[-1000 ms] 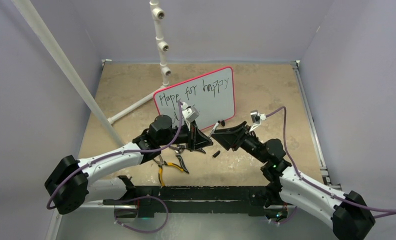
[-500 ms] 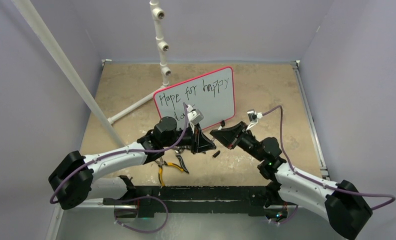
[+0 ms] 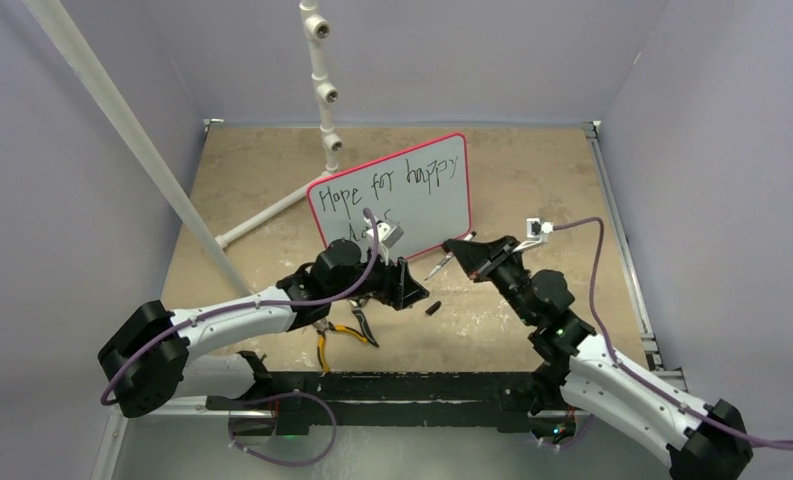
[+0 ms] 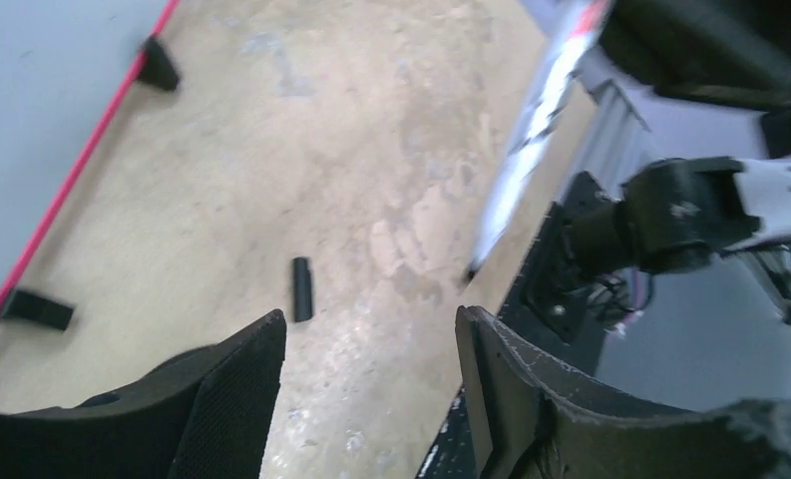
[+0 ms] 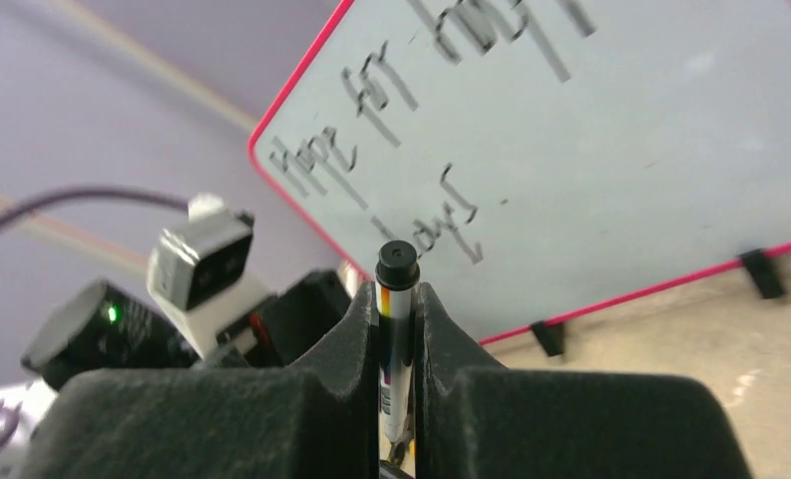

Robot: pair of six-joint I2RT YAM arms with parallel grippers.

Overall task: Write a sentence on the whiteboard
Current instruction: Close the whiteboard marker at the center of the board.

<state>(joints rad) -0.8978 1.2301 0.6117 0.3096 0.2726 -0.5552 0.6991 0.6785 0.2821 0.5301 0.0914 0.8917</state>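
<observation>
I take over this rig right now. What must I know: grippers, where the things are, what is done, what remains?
Left gripper: open, empty.
Right gripper: shut on the marker, beside the whiteboard's lower edge, tip off the board.
The whiteboard stands on the table; the sentence, "Hope for happy days", is on it in two lines.
Done: the writing looks complete.
Left: probably recapping; a black cap lies on the table between the grippers.

The whiteboard (image 3: 442, 210) is white with a red-pink frame, the sentence (image 3: 372, 190) is black, the table (image 3: 542, 190) is sandy brown with pale blotches, the pliers (image 3: 324, 348) have yellow handles, the marker (image 5: 396, 267) has a black end, and the cable (image 3: 594, 262) is purple.
</observation>
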